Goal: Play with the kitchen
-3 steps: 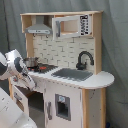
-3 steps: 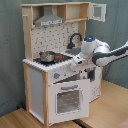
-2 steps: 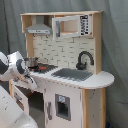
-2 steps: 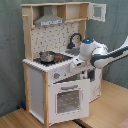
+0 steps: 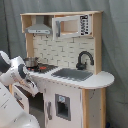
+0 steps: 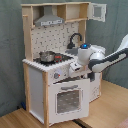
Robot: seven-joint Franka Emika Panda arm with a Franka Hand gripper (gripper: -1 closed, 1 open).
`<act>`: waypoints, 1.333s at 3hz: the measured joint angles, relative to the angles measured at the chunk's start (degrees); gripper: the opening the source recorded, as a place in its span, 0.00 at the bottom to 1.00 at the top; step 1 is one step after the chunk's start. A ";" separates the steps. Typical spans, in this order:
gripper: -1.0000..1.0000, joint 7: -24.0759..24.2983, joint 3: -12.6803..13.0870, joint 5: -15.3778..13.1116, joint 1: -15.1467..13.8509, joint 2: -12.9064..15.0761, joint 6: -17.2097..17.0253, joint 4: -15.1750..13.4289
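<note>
toy kitchen with small pot on the hob, white arm's end effector down by the knobs, can't tell if it's open or closed, oven door ajar

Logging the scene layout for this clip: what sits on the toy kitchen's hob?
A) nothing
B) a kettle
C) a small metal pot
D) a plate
C: in the second exterior view a small metal pot stands on the hob of the toy kitchen.

Support: light wooden floor in the second exterior view | Directly on it: the kitchen, standing upright | Counter: bears small pot
</note>
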 joint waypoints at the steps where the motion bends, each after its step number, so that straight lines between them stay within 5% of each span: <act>1: 0.00 0.21 3.93 0.14 -4.05 0.00 1.04 -0.01; 4: 0.00 5.12 15.87 3.13 -14.56 -0.02 5.46 0.02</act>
